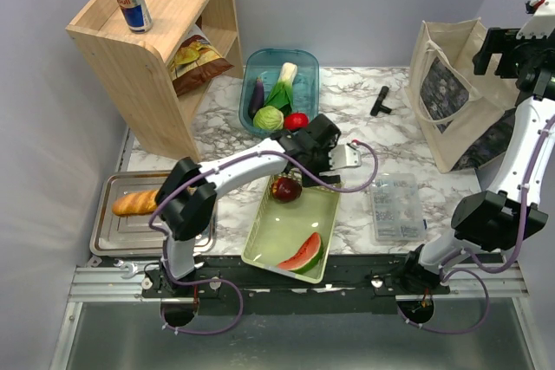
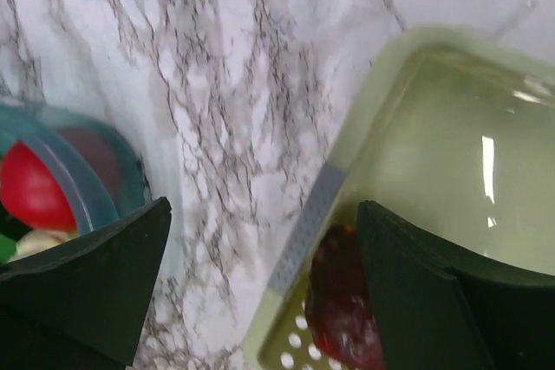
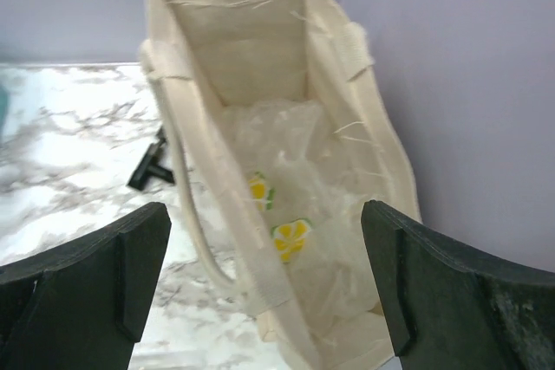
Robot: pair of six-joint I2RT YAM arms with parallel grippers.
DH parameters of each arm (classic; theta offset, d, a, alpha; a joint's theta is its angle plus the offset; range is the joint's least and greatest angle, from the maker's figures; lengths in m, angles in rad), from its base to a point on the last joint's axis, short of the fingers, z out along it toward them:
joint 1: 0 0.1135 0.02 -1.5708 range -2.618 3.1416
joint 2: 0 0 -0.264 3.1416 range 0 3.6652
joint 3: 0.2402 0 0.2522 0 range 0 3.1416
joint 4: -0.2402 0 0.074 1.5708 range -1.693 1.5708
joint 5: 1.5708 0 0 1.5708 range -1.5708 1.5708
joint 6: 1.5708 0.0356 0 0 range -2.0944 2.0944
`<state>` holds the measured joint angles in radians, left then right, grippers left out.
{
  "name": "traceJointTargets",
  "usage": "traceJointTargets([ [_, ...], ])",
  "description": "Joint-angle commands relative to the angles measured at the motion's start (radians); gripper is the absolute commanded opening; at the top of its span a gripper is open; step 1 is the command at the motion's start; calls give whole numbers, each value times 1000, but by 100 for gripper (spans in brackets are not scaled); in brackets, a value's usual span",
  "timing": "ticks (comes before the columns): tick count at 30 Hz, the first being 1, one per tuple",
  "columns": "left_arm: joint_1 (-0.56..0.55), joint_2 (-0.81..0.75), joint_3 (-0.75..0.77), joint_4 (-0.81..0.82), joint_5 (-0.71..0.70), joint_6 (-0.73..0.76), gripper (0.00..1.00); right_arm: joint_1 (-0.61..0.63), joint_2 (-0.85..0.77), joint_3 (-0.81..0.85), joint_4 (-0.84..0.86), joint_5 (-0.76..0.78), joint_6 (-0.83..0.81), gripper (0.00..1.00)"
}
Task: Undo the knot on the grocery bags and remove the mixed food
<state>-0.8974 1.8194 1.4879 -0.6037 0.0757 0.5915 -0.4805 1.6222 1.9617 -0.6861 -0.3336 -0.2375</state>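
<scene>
At eight o'clock a bread roll (image 1: 136, 204) is seen; the left gripper (image 2: 260, 244) is spread wide, empty, over the rim of the pale green tray (image 2: 308, 218), beside a dark red apple (image 2: 347, 314). At two o'clock the right gripper (image 3: 264, 214) is held agape, empty, above a canvas tote (image 1: 447, 101) stuffed with the grocery bags (image 3: 286, 158).

The gripper (image 2: 263, 214) hangs over the marble table (image 2: 234, 84), its two dark fingers (image 2: 95, 283) spread wide with nothing between them. One finger overlaps a teal tub (image 2: 91, 197) at the frame's left edge, where a red tomato (image 2: 30, 188) and a scrap of pale vegetable (image 2: 39, 238) show. The other covers part of a dark red apple (image 2: 338, 301) lying in the perforated corner of a glossy pale green tray (image 2: 303, 223)
</scene>
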Motion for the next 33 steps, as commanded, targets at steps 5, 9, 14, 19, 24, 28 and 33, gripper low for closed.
traceJointTargets([
  [5,23,252,356,52,-167,-85,87,14,-110,-56,-151,-136,-47,100],
  [9,67,329,500,40,-223,-100,88,18,-154,-119,-158,-164,-64,100],
  [14,87,284,590,-1,-145,-123,96,25,-176,-148,-197,-257,-79,100],
  [19,90,132,663,-137,53,-255,98,59,-187,-165,-231,-360,-70,100],
  [24,115,12,715,-343,142,-336,98,175,-226,-232,-193,-372,-32,100],
  [28,217,-61,722,-516,265,-413,98,274,-254,-288,-191,-378,-39,100],
  [33,328,-245,491,-614,312,-397,99,352,-310,-440,-182,-395,-59,100],
])
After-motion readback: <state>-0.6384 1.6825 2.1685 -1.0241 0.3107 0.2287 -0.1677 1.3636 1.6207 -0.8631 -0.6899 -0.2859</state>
